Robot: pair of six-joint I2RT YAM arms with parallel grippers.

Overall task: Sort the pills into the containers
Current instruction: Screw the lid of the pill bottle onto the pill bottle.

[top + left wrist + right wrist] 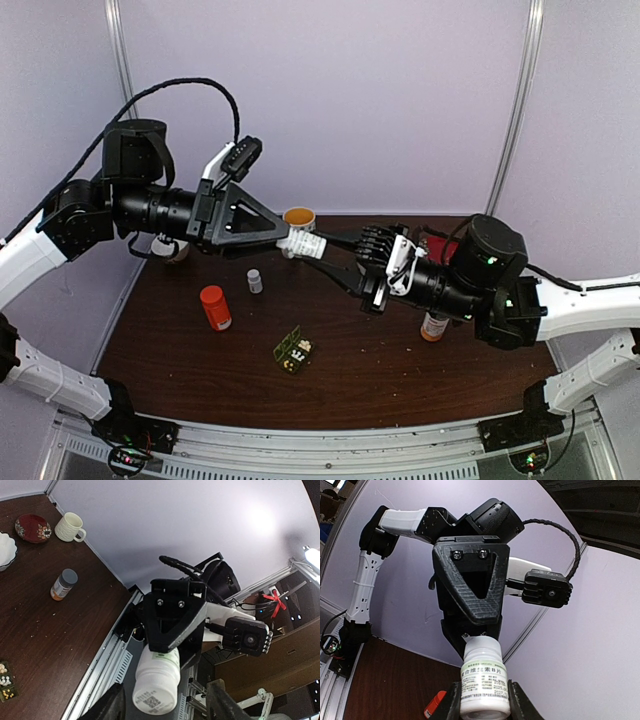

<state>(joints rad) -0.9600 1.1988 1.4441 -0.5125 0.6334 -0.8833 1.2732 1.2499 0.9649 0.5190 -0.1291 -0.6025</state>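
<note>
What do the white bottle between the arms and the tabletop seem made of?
White bottle: probably plastic, smooth with a soft sheen, printed paper label. Tabletop: dark brown wood or wood-look laminate, faint grain streaks, matte.

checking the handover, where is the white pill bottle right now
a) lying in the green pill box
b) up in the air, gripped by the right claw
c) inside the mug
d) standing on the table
b: the right claw is clamped on the white pill bottle above the table, while the left claw stands open around its other end.
</note>
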